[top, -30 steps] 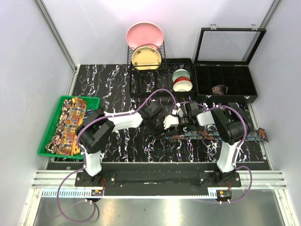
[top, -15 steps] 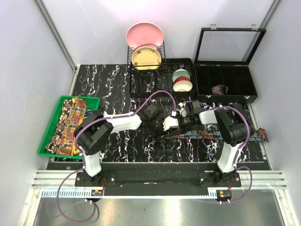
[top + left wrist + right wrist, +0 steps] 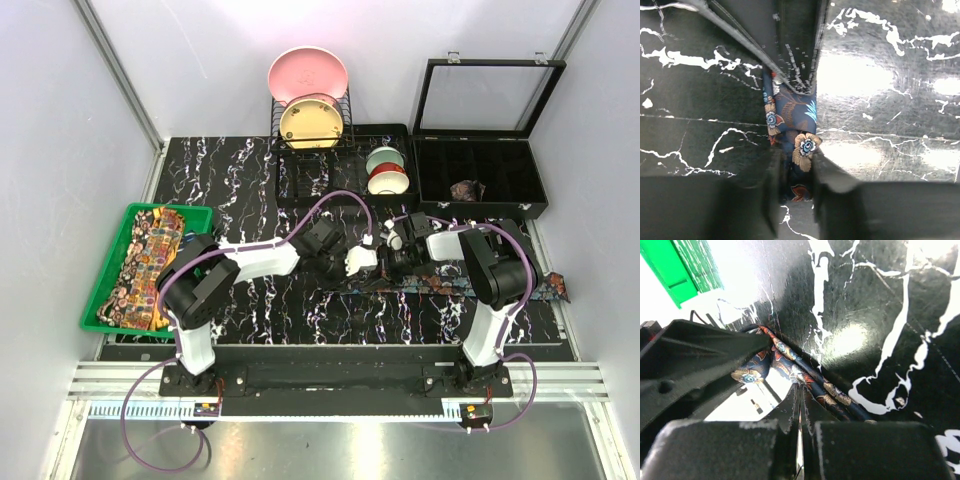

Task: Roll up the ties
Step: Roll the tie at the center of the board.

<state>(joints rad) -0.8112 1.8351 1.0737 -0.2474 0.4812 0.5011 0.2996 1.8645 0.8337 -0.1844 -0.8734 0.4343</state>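
Tie (image 3: 440, 285) lay along counter (image 3: 260, 190), centre-right | left tool (image 3: 797, 167) pinched its end | right tool (image 3: 800, 395) pressed together beside it | a neat roll likely needed taut fabric, aligned edges.

Seen from above, the left end of the dark tie (image 3: 470, 284) was covered by the left gripper (image 3: 362, 262) and right gripper (image 3: 392, 258), which stood together over it. The right arm (image 3: 495, 270) crossed the tie's middle. The brownish item (image 3: 467, 189) in the compartment case (image 3: 500, 165) was too small to identify. The left arm (image 3: 200, 285) hid the right side of the green tray (image 3: 97, 300). In the left wrist view the near fingers (image 3: 840, 200) were blurred and cut by the lower edge, and the tie's far end ran under a dark housing (image 3: 795, 40). In the right wrist view it could not be determined whether the closed fingers (image 3: 865, 450) pinched any fabric.
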